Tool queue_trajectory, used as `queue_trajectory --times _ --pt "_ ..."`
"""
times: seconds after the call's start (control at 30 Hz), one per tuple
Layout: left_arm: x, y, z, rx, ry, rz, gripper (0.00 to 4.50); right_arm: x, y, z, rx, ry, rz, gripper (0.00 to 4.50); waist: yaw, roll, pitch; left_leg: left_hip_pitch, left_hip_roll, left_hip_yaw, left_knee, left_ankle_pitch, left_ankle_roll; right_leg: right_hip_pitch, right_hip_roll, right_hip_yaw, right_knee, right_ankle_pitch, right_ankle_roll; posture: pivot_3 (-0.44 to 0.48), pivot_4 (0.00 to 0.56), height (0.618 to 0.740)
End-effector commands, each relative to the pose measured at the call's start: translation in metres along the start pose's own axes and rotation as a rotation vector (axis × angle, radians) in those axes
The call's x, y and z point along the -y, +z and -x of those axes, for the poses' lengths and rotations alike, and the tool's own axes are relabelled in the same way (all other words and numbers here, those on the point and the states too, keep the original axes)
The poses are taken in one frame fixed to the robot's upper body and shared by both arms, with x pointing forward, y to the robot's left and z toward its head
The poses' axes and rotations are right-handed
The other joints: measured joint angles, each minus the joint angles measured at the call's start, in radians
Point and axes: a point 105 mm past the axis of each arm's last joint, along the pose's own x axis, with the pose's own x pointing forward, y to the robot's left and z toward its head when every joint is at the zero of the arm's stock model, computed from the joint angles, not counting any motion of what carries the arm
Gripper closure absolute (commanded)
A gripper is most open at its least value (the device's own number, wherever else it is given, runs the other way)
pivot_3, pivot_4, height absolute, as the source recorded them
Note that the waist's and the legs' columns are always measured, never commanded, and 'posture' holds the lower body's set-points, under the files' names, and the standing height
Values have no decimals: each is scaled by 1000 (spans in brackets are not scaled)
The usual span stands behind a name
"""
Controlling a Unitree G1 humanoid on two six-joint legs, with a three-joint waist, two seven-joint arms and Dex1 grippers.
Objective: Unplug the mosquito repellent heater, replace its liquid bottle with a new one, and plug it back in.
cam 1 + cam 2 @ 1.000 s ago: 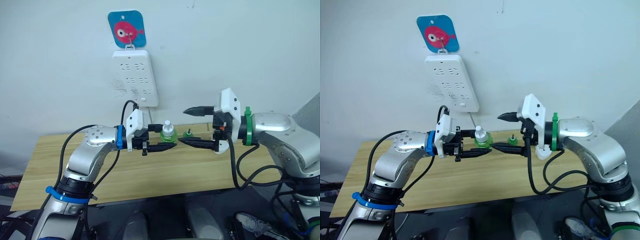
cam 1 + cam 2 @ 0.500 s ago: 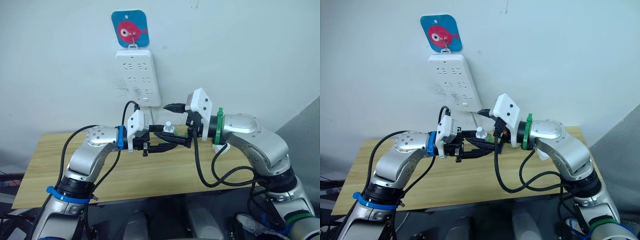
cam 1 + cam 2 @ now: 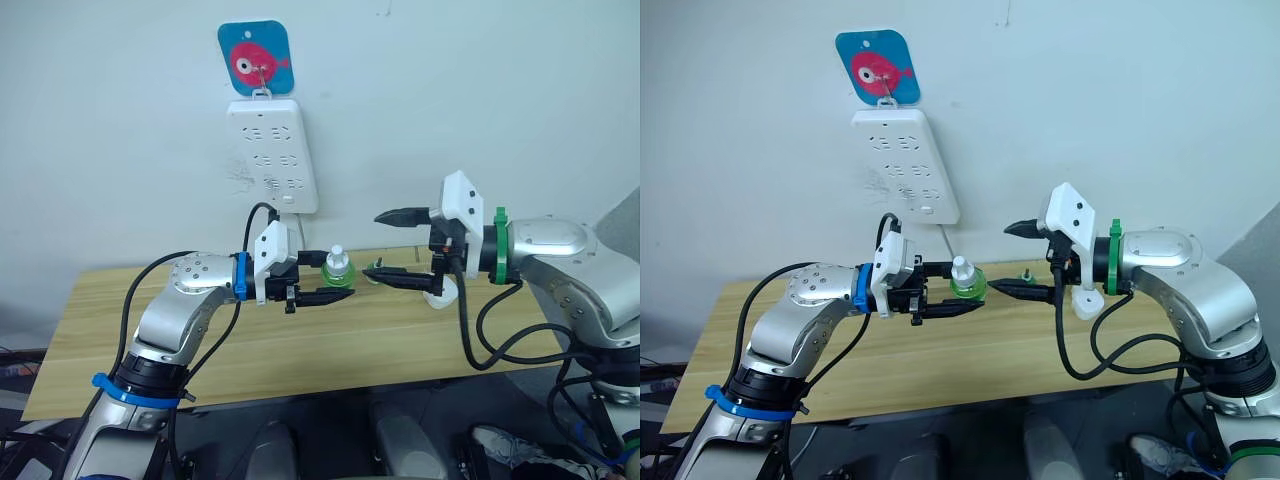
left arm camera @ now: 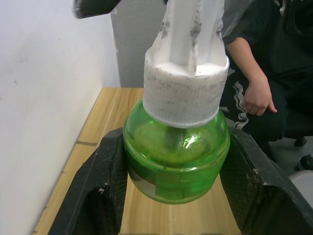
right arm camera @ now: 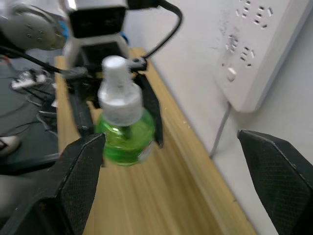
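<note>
Left wrist view: left tool (image 4: 175, 196) is clamping green bottle (image 4: 176, 159) | right tool (image 3: 1025, 258) is hovering released beside bottle | step: bottle swap | next: fitting heater.

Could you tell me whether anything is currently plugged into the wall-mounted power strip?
No, every socket on the white power strip sits bare, with only its own cord leaving the bottom.
</note>
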Motion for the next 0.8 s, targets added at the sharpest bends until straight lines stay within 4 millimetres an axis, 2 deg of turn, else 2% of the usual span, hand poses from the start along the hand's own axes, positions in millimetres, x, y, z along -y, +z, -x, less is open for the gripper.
queue_trajectory --times 0.03,0.3,0.33,0.43,0.7,0.73,0.8 --pt "1 9 1 19 -10 -48 2187 -15 23 -6 86 67 19 0 -1 0 0 0 0 0 0 0 0 0 0 0 0 0 0 -164 154 725" --pt "1 9 0 19 -16 -51 2187 -14 22 -30 108 61 -12 0 4 0 0 -1 0 0 0 0 0 0 0 0 0 0 0 -159 154 725" --pt "1 9 0 19 -16 -51 2187 -14 21 -32 107 60 -12 172 4 0 0 -1 0 0 0 0 0 0 0 0 0 0 0 -158 154 725" --pt "1 9 1 18 -14 -52 2187 -13 21 -36 111 67 -12 896 3 0 0 0 0 0 0 0 0 0 0 0 0 0 0 -155 154 725" --pt "0 9 1 15 -7 -46 2187 -14 23 -37 111 98 9 3980 3 0 0 0 0 0 0 0 0 0 0 0 0 0 0 -156 156 725" --pt "0 8 2 13 -5 -44 2187 -14 26 -35 122 103 12 4159 3 0 0 0 0 0 0 0 0 0 0 0 0 0 0 -155 157 725" --pt "-2 7 3 8 9 -34 2187 -13 36 -31 167 108 14 4158 3 0 0 0 0 0 0 0 0 0 0 0 0 0 0 -155 158 725"
